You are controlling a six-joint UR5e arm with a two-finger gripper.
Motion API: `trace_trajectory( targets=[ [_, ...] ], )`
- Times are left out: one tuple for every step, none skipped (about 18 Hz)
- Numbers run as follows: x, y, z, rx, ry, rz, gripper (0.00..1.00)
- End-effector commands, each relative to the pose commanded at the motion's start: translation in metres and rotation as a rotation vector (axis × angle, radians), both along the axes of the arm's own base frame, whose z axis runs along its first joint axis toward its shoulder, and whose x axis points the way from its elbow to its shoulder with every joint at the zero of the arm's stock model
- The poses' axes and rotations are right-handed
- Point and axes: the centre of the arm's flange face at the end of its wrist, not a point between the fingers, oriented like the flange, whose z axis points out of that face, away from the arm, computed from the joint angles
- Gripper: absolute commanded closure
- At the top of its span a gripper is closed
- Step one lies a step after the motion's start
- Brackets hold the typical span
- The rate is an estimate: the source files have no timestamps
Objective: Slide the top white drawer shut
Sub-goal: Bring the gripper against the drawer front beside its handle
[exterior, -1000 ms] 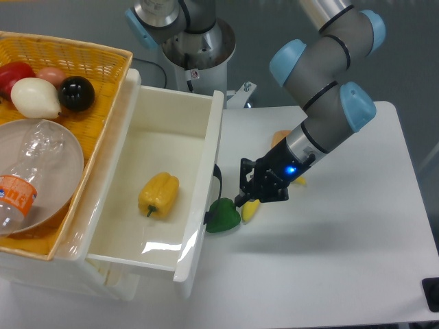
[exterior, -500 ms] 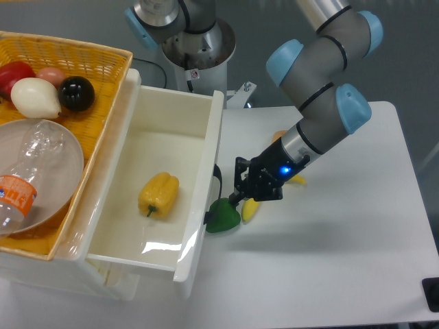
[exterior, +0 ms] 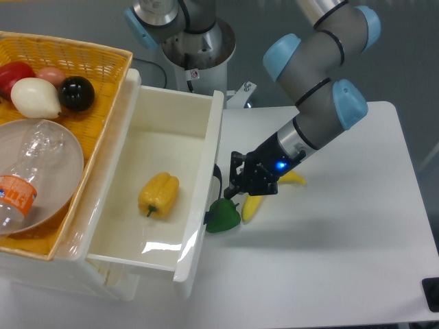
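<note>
In the fixed camera view, the glossy white plastic top drawer (exterior: 204, 171) stands pulled out at centre left, with a yellow bell pepper (exterior: 159, 194) lying on its floor and its curved black handle (exterior: 217, 184) on the front facing right. The black two-finger gripper (exterior: 232, 194) sits at frame centre just right of that handle, above a green pepper (exterior: 223, 215) and beside a yellow banana (exterior: 252, 206) on the white table (exterior: 343, 260); whether its fingers are spread or pressed together cannot be told. A yellow wicker basket (exterior: 103, 62) fills the upper left.

We see a green pepper (exterior: 222, 215) and banana (exterior: 252, 206) on the worktop (exterior: 329, 260), plus a wicker basket (exterior: 103, 62) holding a plastic bottle (exterior: 20, 185).
</note>
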Motion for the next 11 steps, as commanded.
trace_trajectory(
  targets=[
    [0.0006, -0.0003, 0.0002, 0.0, 0.0, 0.0, 1.0],
    [0.0024, 0.0008, 0.0019, 0.001, 0.001, -0.003, 1.0],
    [0.0027, 0.0008, 0.0029, 0.003, 0.002, -0.003, 1.0],
    [0.0027, 0.0012, 0.0032, 0.006, 0.0, 0.0, 1.0],
    [0.0028, 0.0015, 0.0035, 0.01, -0.002, 0.001, 1.0],
    [0.003, 0.0015, 0.0044, 0.012, -0.002, 0.002, 1.0],
    [0.003, 0.0015, 0.0044, 0.012, -0.002, 0.002, 1.0],
    [0.0038, 0.0011, 0.007, 0.013, 0.001, 0.002, 1.0],
    [0.0045, 0.0019, 0.0071, 0.014, 0.001, 0.001, 1.0],
    [0.0047, 0.0019, 0.0081, 0.016, 0.001, 0.001, 1.0],
    [0.0047, 0.0019, 0.0081, 0.016, 0.001, 0.001, 1.0]
  ],
)
